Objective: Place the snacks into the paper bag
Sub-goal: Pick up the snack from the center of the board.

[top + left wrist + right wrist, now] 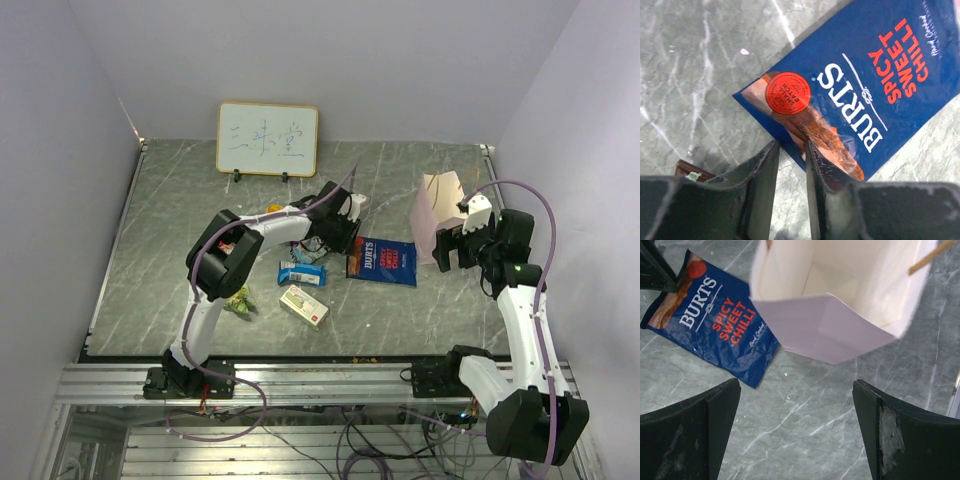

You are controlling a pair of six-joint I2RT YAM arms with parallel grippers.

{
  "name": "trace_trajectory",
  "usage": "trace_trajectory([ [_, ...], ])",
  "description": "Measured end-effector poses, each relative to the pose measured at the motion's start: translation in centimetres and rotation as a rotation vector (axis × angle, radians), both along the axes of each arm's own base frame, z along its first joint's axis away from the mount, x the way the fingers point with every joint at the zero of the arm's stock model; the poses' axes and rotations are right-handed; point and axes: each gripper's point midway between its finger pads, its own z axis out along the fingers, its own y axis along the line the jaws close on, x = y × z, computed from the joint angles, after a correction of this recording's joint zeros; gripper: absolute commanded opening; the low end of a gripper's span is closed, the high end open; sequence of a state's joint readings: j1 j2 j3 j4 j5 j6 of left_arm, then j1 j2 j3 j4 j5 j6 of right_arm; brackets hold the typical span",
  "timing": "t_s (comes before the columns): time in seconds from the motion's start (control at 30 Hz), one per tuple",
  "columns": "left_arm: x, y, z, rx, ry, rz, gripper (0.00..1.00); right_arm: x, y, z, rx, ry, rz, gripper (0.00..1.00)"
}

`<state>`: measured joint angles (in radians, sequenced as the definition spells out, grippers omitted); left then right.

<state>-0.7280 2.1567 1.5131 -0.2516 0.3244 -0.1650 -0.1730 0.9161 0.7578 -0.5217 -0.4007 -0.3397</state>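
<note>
The dark blue crisp bag (382,262) lies flat mid-table and fills the left wrist view (865,85). My left gripper (343,238) hovers at its left edge, fingers narrowly apart with the bag's edge in the gap (791,145), holding nothing. The pale pink paper bag (438,212) sits right of the crisp bag, its open mouth toward my right gripper (450,250). In the right wrist view that gripper (796,385) is wide open and empty just before the paper bag (840,325), with the crisp bag (715,325) at left. A blue-white bar (301,273) and a cream packet (304,305) lie nearer.
A white writing board (267,138) stands at the back. A small yellow-green packet (240,300) lies by the left arm's elbow. A brown wrapper's corner (690,172) shows beside the left fingers. More wrappers are hidden under the left wrist.
</note>
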Motion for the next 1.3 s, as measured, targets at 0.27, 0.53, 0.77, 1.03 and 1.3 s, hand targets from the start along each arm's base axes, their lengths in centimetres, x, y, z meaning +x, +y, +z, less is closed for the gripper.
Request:
trace_trajectory([
  [0.27, -0.3, -0.4, -0.5, 0.022, -0.031, 0.015, 0.07, -0.1, 0.0, 0.3, -0.004, -0.011, -0.003, 0.95],
  [0.53, -1.3, 1.1, 0.4, 0.045, -0.087, -0.024, 0.07, -0.1, 0.1, 0.4, 0.001, -0.015, 0.005, 0.95],
  [0.77, -1.0, 2.3, 5.4, -0.001, -0.209, -0.078, 0.07, -0.6, 1.3, 1.9, 0.018, -0.072, 0.073, 0.91],
  [1.03, -1.2, 3.3, 12.2, -0.039, -0.439, -0.292, 0.07, -1.8, 4.9, 7.4, 0.038, -0.195, 0.341, 0.85],
  [1.3, -4.1, 4.0, 16.3, -0.055, -0.567, -0.507, 0.07, -2.6, 8.6, 9.8, 0.150, -0.265, 0.572, 0.82],
])
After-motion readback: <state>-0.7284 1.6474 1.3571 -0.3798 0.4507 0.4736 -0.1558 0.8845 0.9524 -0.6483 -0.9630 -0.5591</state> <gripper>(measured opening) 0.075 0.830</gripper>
